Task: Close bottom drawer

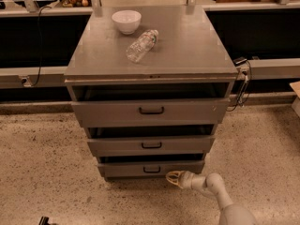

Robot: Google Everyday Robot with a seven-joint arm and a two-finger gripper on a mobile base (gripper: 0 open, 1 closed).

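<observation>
Low at the front right foot of the cabinet, just above the floor, the gripper sits at the end of the pale arm, which reaches in from the lower right. Gripper tip points left toward the cabinet; it is closed; whether it touches anything cannot be told. Just left of and slightly above it is the bottom drawer, lowest of the cabinet's three. Its long axis runs left to right and its flat front faces the camera, with a small black handle at centre. A dark gap above the front shows it partly pulled out. The middle drawer and top drawer also show gaps. Floor is speckled stone. On the cabinet top are a white bowl and a clear bottle lying on its side. Dark bench openings run behind the cabinet; a cable hangs off its right side.
</observation>
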